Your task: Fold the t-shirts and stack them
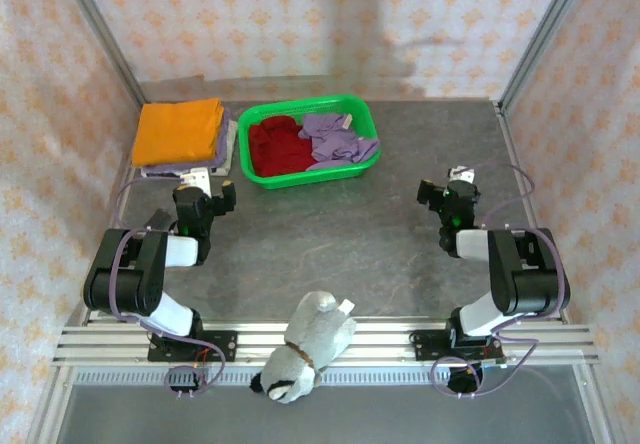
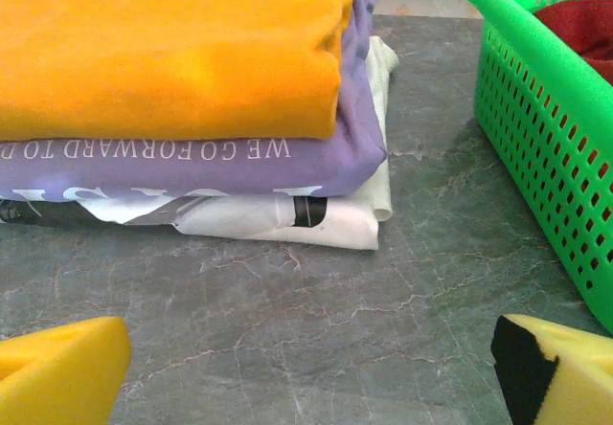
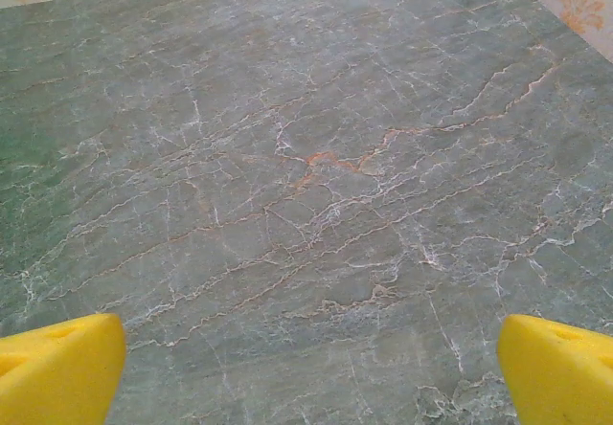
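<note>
My grey table (image 1: pixel 330 234) carries a t-shirt stack (image 1: pixel 178 132), a basket (image 1: pixel 305 104) beside it and a plush toy (image 1: pixel 310 344) at its near edge.

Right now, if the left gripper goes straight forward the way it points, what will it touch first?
The left gripper would most likely meet the stack of folded shirts, near its lower layers, after some bare table. The green basket lies off to the right.

Table ctr (image 1: pixel 330 244) bare, free passage; basket (image 1: pixel 312 178) + folded stack (image 1: pixel 180 132) block far left; plush (image 1: pixel 305 349) near edge.
</note>
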Controlling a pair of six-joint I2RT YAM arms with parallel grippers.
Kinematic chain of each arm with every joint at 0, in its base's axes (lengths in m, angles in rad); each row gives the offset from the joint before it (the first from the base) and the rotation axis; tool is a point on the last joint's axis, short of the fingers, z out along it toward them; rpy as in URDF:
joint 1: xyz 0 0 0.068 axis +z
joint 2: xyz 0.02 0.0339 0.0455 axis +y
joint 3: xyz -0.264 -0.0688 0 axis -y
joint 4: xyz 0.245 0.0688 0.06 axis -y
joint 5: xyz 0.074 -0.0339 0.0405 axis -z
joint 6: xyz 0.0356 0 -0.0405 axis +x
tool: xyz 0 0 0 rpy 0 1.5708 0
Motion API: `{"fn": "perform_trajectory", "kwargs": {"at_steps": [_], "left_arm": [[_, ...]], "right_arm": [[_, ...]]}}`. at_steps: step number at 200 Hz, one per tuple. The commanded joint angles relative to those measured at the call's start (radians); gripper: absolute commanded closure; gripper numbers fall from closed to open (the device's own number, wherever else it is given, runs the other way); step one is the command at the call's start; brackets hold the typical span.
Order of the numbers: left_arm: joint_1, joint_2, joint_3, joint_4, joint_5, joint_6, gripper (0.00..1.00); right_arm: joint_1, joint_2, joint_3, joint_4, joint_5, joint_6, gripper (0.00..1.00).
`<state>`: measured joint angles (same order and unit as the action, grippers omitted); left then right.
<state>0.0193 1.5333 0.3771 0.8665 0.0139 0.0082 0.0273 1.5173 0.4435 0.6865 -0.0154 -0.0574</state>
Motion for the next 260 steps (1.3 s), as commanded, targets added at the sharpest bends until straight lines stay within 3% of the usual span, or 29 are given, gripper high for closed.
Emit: {"fn": "perform_trajectory", "kwargs": {"at_steps": [1,169,181,199,222,240,260], "left_arm": [[-0.006,-0.004,0.017,0.002,-0.029,0.004,0.01],[-0.007,-0.004,0.017,0.001,-0.031,0.007,0.01],[-0.012,-0.021,0.017,-0.007,-0.054,0.003,0.01],[-0.019,-0.106,0.056,-0.146,-0.139,-0.015,0.0],[-0.021,-0.208,0.216,-0.536,-0.211,-0.072,0.01],[-0.021,-0.237,0.352,-0.805,-0.146,-0.089,0.01],[-0.024,-0.278,0.417,-0.943,-0.097,-0.176,0.01]], "right_arm": [[0.002,-0.013,0.023,-0.007,0.012,-0.012,0.01],[0.003,-0.02,0.017,0.001,0.015,-0.013,0.01],[0.009,-0.048,0.048,-0.082,0.055,-0.003,0.01],[0.013,-0.113,0.168,-0.374,0.124,0.051,0.01],[0.017,-0.15,0.306,-0.673,0.188,0.139,0.01],[0.025,-0.148,0.405,-0.857,0.193,0.175,0.01],[0.048,-0.135,0.51,-1.025,0.164,0.179,0.01]]}}
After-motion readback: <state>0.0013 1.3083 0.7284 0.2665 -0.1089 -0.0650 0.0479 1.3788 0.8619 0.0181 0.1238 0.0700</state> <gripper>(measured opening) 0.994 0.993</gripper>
